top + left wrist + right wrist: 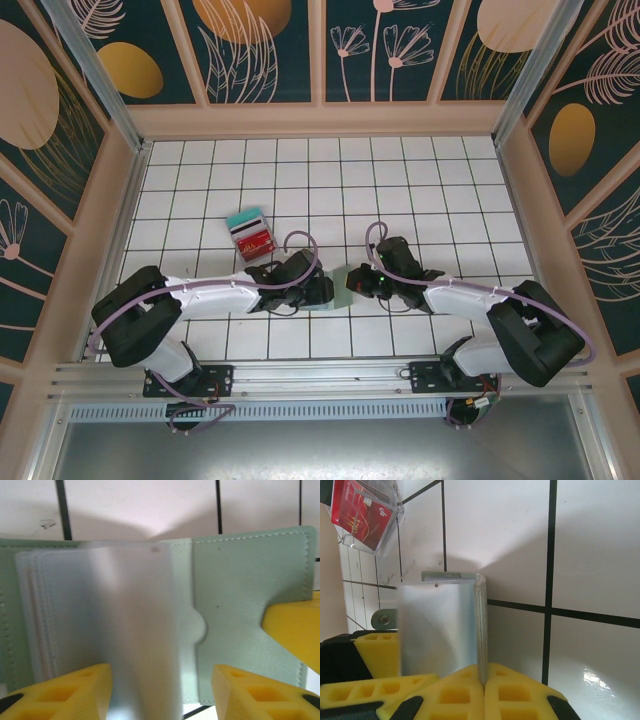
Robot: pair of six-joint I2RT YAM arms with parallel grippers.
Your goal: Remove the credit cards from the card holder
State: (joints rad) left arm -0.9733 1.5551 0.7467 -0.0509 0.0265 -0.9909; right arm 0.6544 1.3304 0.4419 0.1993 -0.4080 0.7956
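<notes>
Overhead, both arms reach to the middle of the white tiled table (420, 190), where the pale green card holder (344, 287) lies open between them. The right fingers (455, 695) are pressed together, clamped on the card holder's thin edge. The left fingers (75, 690) stand apart on either side of a frosted plastic sleeve (135, 630) that stands up from the open holder. A clear plastic case with a red card in it and a teal part at its far end lies on the tiles beyond the left arm, apart from the holder.
</notes>
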